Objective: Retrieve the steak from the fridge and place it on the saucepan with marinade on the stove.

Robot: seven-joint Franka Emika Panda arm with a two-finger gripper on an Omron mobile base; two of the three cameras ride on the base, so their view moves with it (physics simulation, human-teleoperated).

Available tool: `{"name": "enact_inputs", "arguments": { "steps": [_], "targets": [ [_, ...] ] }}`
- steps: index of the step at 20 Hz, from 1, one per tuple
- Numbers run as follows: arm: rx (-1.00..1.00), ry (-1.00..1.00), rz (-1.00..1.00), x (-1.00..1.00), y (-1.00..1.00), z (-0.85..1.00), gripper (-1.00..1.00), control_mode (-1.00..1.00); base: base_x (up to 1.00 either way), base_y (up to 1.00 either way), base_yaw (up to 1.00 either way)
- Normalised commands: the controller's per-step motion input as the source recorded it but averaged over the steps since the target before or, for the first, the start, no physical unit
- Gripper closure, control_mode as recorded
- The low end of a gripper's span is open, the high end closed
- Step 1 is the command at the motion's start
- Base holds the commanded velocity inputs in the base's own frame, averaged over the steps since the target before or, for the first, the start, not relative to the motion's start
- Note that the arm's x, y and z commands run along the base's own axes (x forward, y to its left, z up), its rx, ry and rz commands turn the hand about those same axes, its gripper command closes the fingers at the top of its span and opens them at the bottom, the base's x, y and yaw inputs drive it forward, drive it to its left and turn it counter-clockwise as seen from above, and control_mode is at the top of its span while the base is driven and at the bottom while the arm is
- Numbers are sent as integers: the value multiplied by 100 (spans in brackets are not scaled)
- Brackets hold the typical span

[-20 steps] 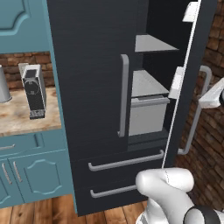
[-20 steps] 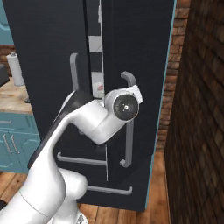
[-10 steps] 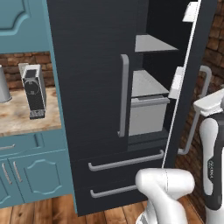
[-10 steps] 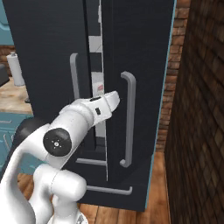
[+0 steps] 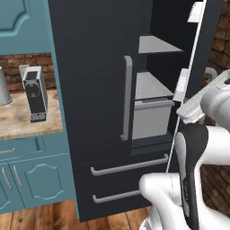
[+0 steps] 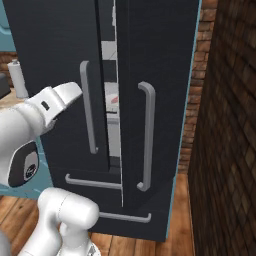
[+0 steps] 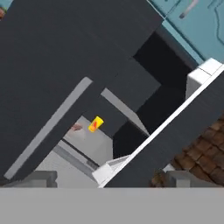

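My arm rises from the base, bends at the elbow and reaches toward the fridge [image 5: 99, 67], whose right door stands partly ajar. From the left base camera my forearm and wrist cross in front of that door's edge; from the right base camera my hand points at the gap between the two doors, beside the left door's handle [image 6: 87, 107]. My hand is rolled, so the hand camera sees the fridge on a slant.

My gripper [image 7: 107, 178] holds nothing: the two fingertips [image 7: 41, 177] sit wide apart at the bottom of the hand camera's picture, with empty air between them.

The steak [image 7: 76, 127] lies on a grey shelf [image 7: 89, 140] inside the fridge, seen through the gap as a small reddish patch. Just beside it stands a small yellow carton [image 7: 96, 124] with a red mark; I cannot read any writing on it.

On the counter [image 5: 18, 119] left of the fridge stands a coffee machine [image 5: 34, 92]; no label is readable there either.
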Motion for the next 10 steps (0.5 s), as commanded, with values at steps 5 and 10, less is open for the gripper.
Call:
{"name": "enact_inputs", "arguments": {
  "steps": [5, 10],
  "targets": [
    [-44, 4, -4, 0, 74, -32, -100, -100, 0, 0, 0],
    [-32, 2, -15, 20, 17, -70, -100, -100, 0, 0, 0]
  ]
}}
